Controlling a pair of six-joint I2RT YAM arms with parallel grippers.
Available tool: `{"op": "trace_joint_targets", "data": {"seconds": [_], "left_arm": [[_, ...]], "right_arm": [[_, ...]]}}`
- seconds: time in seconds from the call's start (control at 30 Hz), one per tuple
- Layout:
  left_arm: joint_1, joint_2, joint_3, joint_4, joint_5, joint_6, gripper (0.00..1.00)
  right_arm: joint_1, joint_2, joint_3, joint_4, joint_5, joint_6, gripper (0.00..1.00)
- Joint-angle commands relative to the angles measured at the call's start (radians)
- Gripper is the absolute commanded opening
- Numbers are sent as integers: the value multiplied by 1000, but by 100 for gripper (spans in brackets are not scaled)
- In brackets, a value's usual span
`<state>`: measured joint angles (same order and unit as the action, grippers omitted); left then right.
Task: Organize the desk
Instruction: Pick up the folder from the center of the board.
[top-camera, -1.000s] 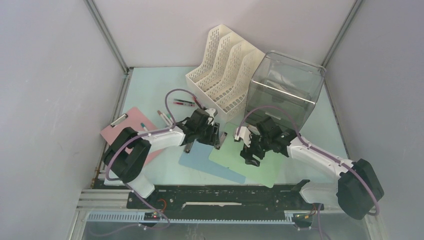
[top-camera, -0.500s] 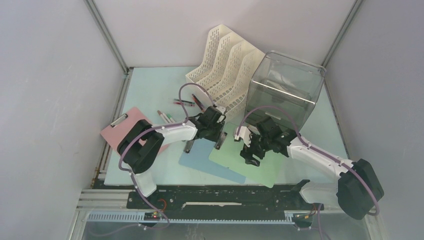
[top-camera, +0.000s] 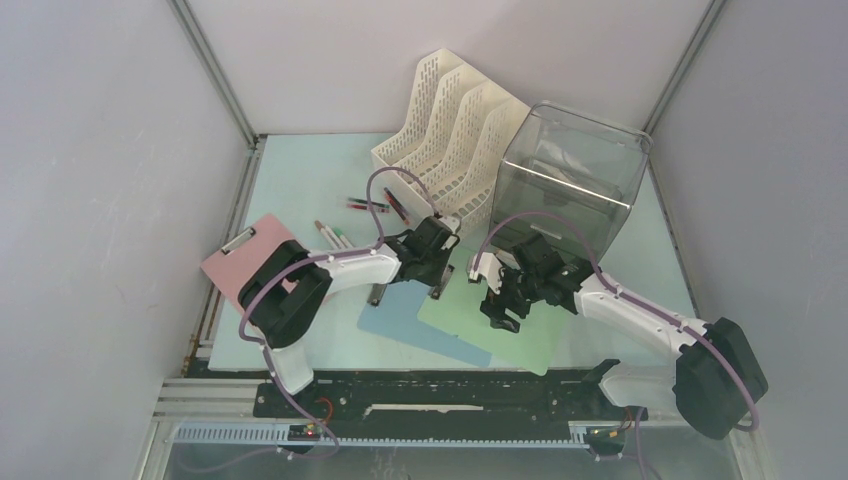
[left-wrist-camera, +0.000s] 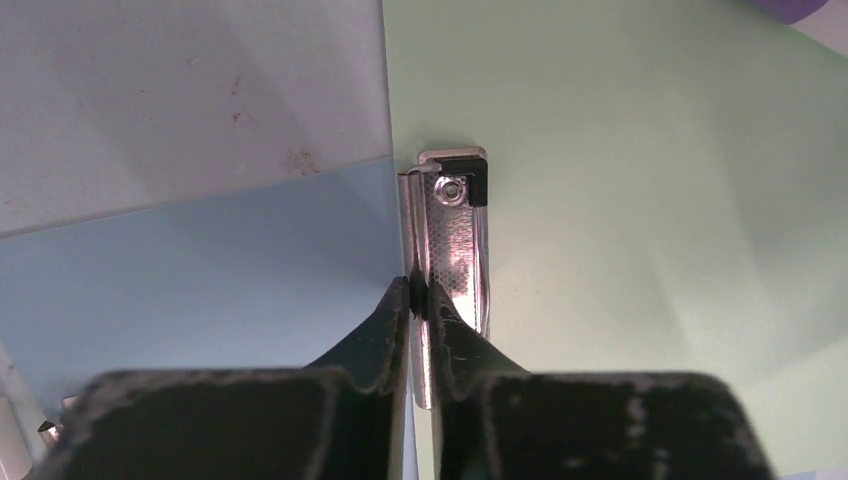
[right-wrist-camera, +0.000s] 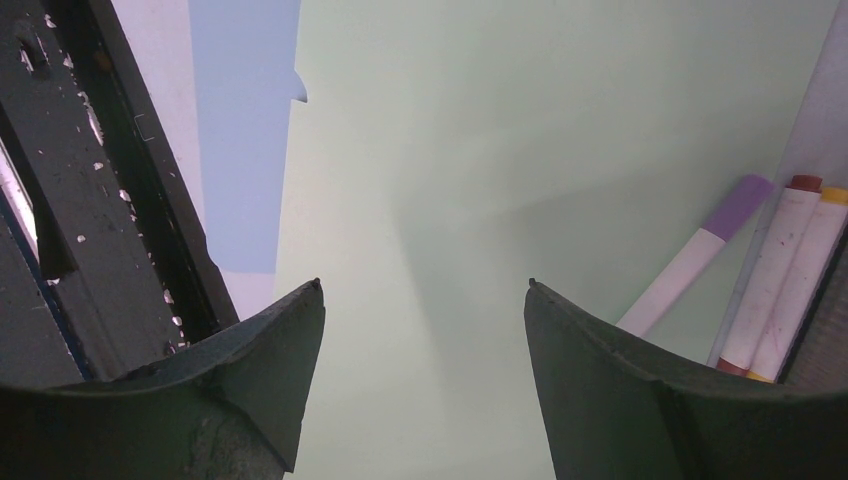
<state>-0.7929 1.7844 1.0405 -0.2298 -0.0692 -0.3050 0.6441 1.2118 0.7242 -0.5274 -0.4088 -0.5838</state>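
Note:
The pale mint-blue desk (top-camera: 300, 180) holds three clipboards. My left gripper (top-camera: 437, 275) is shut on the silver metal clip (left-wrist-camera: 455, 240) at the top edge of the pale green clipboard (top-camera: 500, 330); its fingertips (left-wrist-camera: 400, 300) pinch the clip's left lip. That board overlaps a blue clipboard (top-camera: 400, 315), whose blue surface (left-wrist-camera: 200, 270) lies left of the clip. My right gripper (top-camera: 500, 310) hovers open over the green clipboard (right-wrist-camera: 450, 150), nothing between its fingers (right-wrist-camera: 290, 330).
A pink clipboard (top-camera: 255, 260) lies at the left edge. A white slotted file rack (top-camera: 450, 140) and a clear grey bin (top-camera: 570, 175) stand at the back. Pens (top-camera: 370, 205) and markers (top-camera: 330, 232) lie loose behind the left arm; more markers (right-wrist-camera: 690, 265) lie beside the right gripper.
The left gripper has shifted slightly right and closed from open onto the green clipboard's clip. The right arm has stayed put, still open.

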Motion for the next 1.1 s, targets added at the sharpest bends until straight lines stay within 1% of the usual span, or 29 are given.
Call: {"op": "trace_joint_targets", "data": {"seconds": [0.0, 0.03, 0.13, 0.3, 0.53, 0.8, 0.93, 1.0, 1.07], "left_arm": [[-12, 21, 10, -54, -14, 13, 7], [-14, 20, 8, -55, -18, 9, 3], [-18, -9, -1, -45, -31, 1, 0], [-21, -83, -21, -24, -40, -6, 0], [-22, -145, -42, -20, -66, -15, 0], [-22, -201, -54, -56, -63, -29, 0], [-19, -207, -40, -88, -41, -45, 0], [-17, -205, -37, -99, -33, -51, 0], [-11, -204, -35, -104, -17, -60, 0]], "right_arm": [[8, -24, 9, 10, -5, 12, 81], [8, -24, 8, 9, -5, 13, 81], [8, -26, 9, 9, -7, 12, 81], [8, -25, 15, 3, -8, 13, 81], [6, -33, 18, 0, -19, 16, 82], [17, -59, 30, 22, -106, 44, 83], [86, -69, 32, 77, -86, 37, 83], [147, -64, 32, 128, -34, 17, 84], [254, -54, 34, 183, 44, -3, 85]]}}
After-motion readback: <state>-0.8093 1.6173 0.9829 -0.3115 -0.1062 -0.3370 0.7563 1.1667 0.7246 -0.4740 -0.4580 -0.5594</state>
